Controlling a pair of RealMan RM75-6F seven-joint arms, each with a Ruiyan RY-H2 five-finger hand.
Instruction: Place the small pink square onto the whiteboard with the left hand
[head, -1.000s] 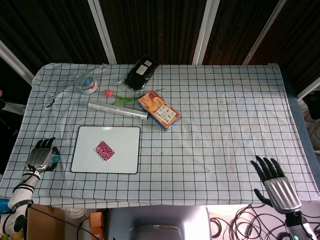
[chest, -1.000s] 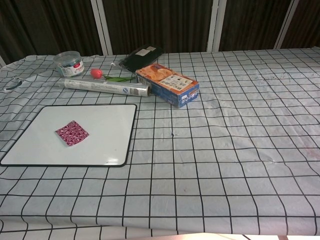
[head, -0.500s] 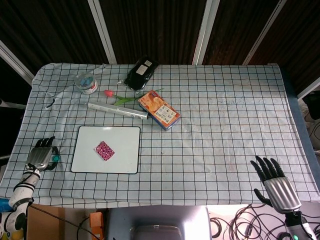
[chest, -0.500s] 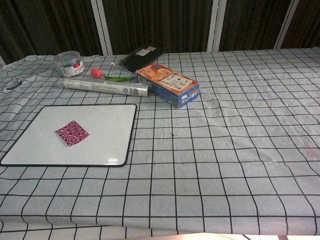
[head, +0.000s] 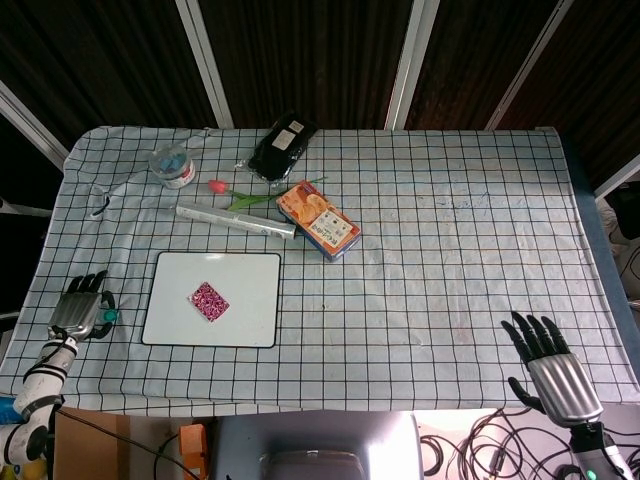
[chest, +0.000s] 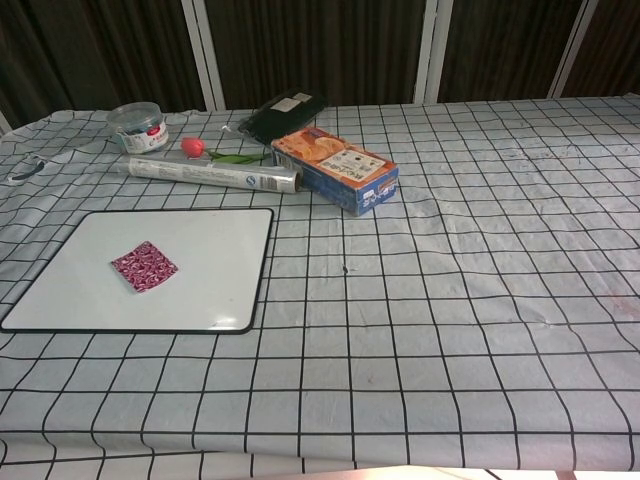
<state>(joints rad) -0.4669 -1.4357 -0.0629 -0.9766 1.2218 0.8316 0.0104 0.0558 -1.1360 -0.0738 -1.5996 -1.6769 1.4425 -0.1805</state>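
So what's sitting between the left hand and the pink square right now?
Head view: only bare checkered tablecloth and the whiteboard edge and white surface separate the left hand from the pink square.

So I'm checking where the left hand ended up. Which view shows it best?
The head view is the only one that shows the left hand: it sits at the table's left edge, beside the whiteboard, apart from the pink square. The chest view shows the board and square, but no hand.
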